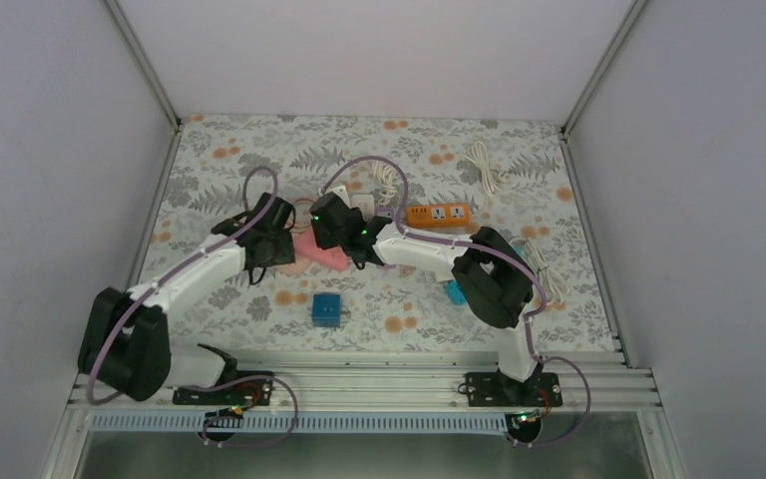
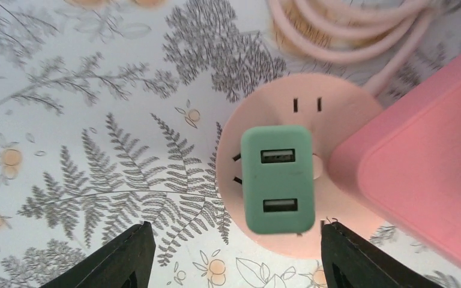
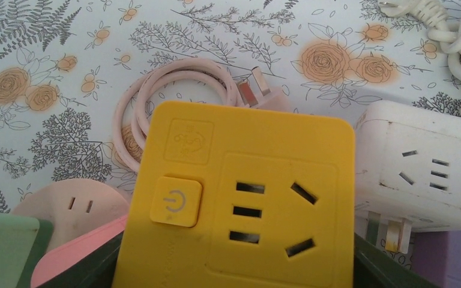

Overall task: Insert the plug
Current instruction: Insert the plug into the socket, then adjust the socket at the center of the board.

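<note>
Left wrist view looked straight down on the green plug [image 2: 276, 179], which sat in the round pink socket [image 2: 276, 99], its pins hidden beneath its own body. The left gripper [image 2: 234, 227] stood open, its dark fingers [image 2: 129, 258] apart on either side of the plug and touching neither it nor the socket. A pink box [image 2: 420, 174] lay over the socket's right side and ran off the frame.

In the right wrist view the right gripper [image 3: 240, 270] clasped a yellow socket cube [image 3: 246, 198] that covered most of the fingers but left the green plug's corner [image 3: 6, 252] in view. Beside it sat a white socket cube [image 3: 420, 162], and a purple item [image 3: 450, 258] was cut off at the corner, too little to identify.

From above, both wrists blocked the plug and sockets. The floral tablecloth [image 1: 259, 150] also carried an orange power strip [image 1: 439, 214], a blue box [image 1: 326, 309] and a white cable [image 1: 484, 165], within plain pale walls [image 1: 50, 150].
</note>
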`<state>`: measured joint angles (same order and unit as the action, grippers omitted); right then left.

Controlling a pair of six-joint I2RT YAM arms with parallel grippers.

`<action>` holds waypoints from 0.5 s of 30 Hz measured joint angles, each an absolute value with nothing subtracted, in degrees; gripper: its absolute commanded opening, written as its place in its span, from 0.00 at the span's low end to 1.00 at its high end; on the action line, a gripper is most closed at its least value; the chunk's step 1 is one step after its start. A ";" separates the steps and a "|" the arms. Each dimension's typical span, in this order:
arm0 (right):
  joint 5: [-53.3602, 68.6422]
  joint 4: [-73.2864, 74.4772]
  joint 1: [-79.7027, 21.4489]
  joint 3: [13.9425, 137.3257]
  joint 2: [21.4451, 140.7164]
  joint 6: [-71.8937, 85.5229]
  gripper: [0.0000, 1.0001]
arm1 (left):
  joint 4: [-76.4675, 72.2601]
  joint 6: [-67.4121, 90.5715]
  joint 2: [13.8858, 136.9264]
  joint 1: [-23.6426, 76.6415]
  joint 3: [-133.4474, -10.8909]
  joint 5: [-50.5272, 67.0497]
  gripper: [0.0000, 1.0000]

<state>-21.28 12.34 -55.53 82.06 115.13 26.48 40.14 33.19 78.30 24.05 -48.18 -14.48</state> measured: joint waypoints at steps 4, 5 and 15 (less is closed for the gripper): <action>-20.64 13.47 -55.55 82.65 115.15 27.35 0.63 | 41.08 33.26 71.40 22.61 -48.77 -13.82 0.71; -20.36 14.13 -55.59 83.02 115.22 27.73 0.63 | 41.01 33.26 69.67 22.11 -48.97 -13.56 0.71; -19.00 18.85 -58.08 88.01 118.24 36.60 0.70 | 37.28 31.81 63.16 17.74 -48.99 -6.85 0.62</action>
<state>-19.00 18.85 -58.08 88.01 118.24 36.60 37.28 31.81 63.16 17.74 -48.99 -6.85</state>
